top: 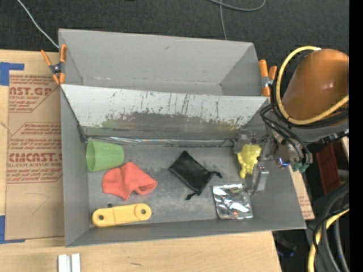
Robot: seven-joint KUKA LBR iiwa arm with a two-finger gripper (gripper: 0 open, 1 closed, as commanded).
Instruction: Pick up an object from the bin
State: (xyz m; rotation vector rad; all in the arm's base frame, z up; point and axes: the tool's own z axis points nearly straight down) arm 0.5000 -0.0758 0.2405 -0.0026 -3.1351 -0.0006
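Observation:
My gripper (pixel 260 177) is low at the right end of the bin, close to the right wall. A lumpy yellow thing (pixel 248 158) sits right against its left side; I cannot tell whether it is held. Just below and left of the gripper a crumpled silver foil packet (pixel 231 202) lies on the floor. A black folded piece with a thin strap (pixel 192 172) lies further left, in the middle of the bin.
At the left end of the bin lie a green cup on its side (pixel 104 155), a crumpled red cloth (pixel 129 181) and a flat yellow plastic piece with holes (pixel 121 214). The arm's orange cover and cables hang over the bin's right rim.

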